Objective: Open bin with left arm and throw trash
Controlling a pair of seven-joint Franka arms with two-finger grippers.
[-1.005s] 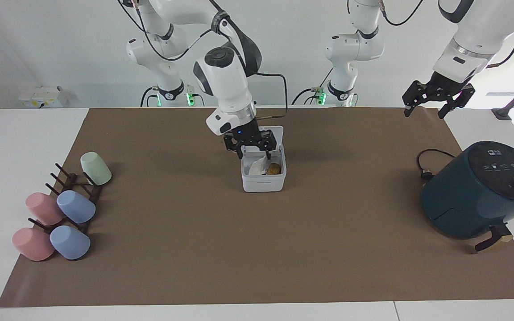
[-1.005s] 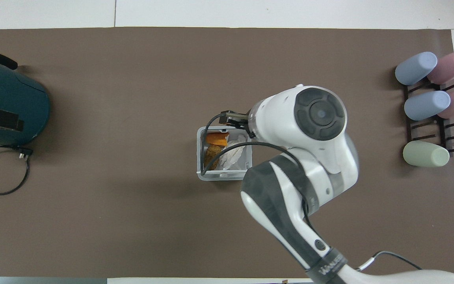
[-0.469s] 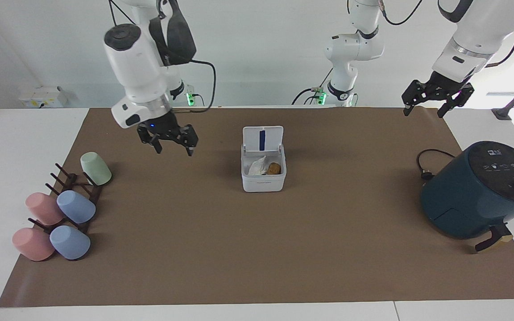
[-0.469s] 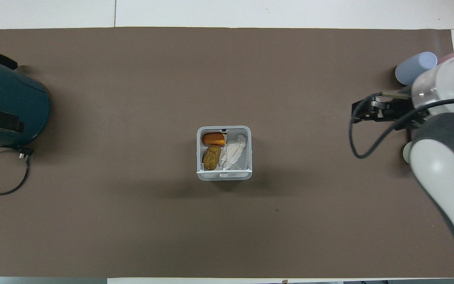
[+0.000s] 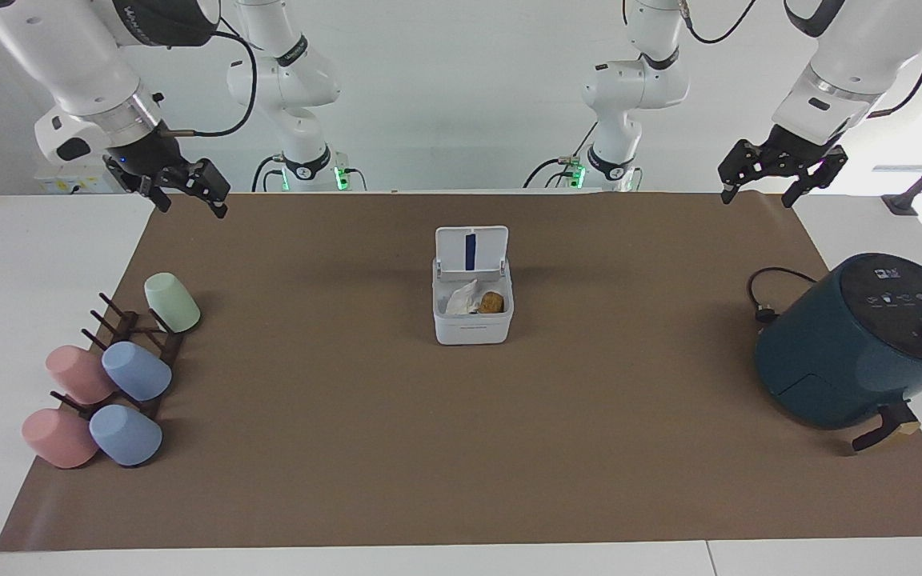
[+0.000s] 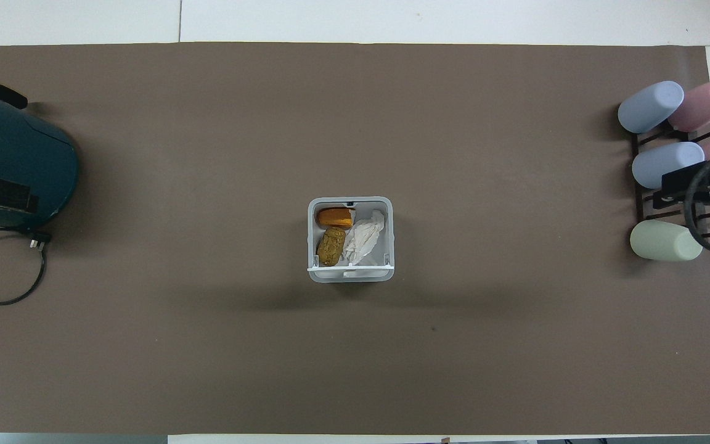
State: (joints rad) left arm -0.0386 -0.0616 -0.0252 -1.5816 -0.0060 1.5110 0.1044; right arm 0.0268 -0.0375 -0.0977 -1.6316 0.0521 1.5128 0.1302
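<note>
The white bin (image 5: 473,326) stands mid-mat with its lid (image 5: 471,250) hinged upright, blue stripe showing. Inside lie the crumpled white tissue (image 6: 364,237), the orange lump (image 6: 336,217) and the yellow-brown lump (image 6: 331,245); the facing view shows the tissue (image 5: 461,300) and the brown lump (image 5: 492,302). My right gripper (image 5: 193,208) is open and empty, raised over the mat's corner at the right arm's end; in the overhead view it (image 6: 661,192) hangs over the cup rack. My left gripper (image 5: 757,198) is open and empty, waiting raised over the mat's edge at the left arm's end.
A dark teal air fryer (image 5: 853,344) with its coiled cable (image 5: 765,296) stands at the left arm's end. A rack (image 5: 137,336) with several pastel cups lies at the right arm's end.
My right gripper has pulled away from over the bin, rising and swinging to the right arm's end of the table. The bin, lid and trash have not moved. The left arm stayed nearly still.
</note>
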